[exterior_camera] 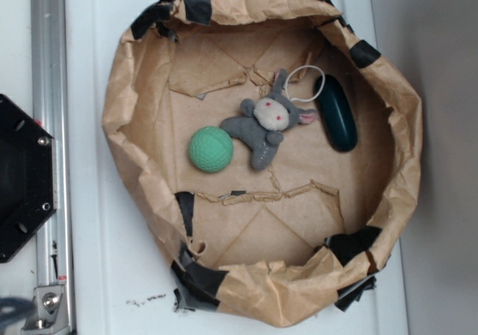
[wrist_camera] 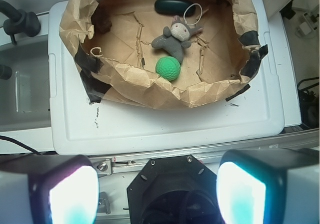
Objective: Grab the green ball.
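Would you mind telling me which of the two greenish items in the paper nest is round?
The mint-green ball, left of the grey plush toy; the dark teal object is elongated.

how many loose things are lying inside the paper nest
3: green ball at left, grey plush toy touching it in the middle, dark teal oval at right. None seem hidden.

The gripper (wrist_camera: 157,194) is hanging with its jaws spread wide, well short of the brown paper basin (wrist_camera: 130,82). Inside it the green ball (wrist_camera: 167,68) is lying just beside the grey plush toy (wrist_camera: 174,38) (possibly touching its leg), with a dark teal oval object (wrist_camera: 172,6) sitting beyond.
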Motion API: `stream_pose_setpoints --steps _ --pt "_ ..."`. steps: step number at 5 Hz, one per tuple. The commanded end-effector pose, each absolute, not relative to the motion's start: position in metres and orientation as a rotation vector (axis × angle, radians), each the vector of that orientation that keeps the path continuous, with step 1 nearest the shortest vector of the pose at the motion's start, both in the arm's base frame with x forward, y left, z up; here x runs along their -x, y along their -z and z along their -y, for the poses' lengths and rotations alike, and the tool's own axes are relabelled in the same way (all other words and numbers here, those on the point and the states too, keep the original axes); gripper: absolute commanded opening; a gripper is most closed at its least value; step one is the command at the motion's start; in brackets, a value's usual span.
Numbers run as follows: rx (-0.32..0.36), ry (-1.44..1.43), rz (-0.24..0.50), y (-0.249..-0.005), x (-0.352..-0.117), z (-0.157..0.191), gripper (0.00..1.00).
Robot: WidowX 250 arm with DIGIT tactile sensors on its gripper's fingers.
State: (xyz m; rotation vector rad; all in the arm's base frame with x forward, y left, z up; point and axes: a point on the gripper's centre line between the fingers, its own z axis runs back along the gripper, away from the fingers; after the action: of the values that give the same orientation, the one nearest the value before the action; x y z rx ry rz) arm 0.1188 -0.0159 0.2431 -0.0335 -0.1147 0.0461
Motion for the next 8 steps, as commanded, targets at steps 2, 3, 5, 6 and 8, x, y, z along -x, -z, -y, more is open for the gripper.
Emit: stream_pose_setpoints --steps 2,3,5,6,8 --pt "0.032 -0.078 0.181 -0.238 -0.169 -0.004 1.00" --pt "0.054 -0.145 0.224 -0.201 -0.217 -0.022 1.00" --pt "-0.001 -0.140 0.120 -0.105 -0.260 -0.017 1.00" --pt "0.031 -0.085 0.019 -0.054 -0.252 -0.003 1.00" --pt "-0.077 0.134 -0.163 -0.021 -0.206 0.006 0.66"
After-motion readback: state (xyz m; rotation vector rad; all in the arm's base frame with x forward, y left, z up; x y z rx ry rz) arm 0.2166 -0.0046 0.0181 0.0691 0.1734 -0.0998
